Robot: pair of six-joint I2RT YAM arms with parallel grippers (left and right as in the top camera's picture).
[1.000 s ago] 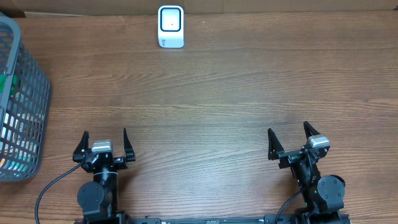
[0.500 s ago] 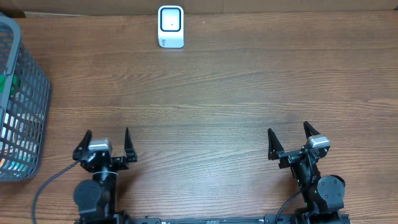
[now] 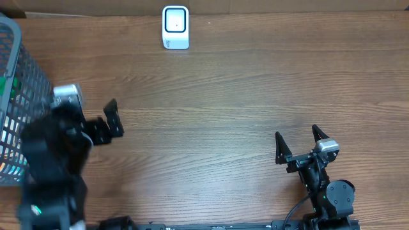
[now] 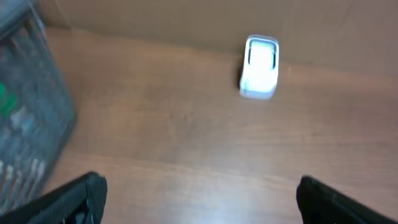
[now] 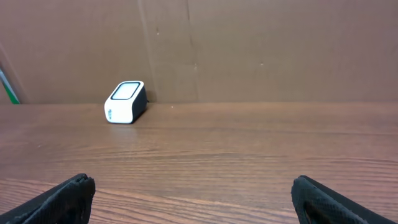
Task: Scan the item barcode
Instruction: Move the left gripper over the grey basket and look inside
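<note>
The item (image 3: pixel 9 135), likely one of those inside the grey basket (image 3: pixel 35 83) at the bench's (image 3: pixel 223 96) left edge, explains why the left jaws hang beside it wide open and empty, while the right jaws, equally wide and empty, face the scanner (image 3: pixel 176 27).

The table (image 3: pixel 243 89) is brown wood grain, smooth with a faint sheen. The scanner (image 3: pixel 176 27) is glossy white plastic with a shiny window on top. The basket (image 3: pixel 32 83) is grey mesh, plastic by the look, and matt. The wall (image 5: pixel 261 50) behind is brown cardboard, matt and creased. The right gripper (image 3: pixel 296 133) is black and matt.
</note>
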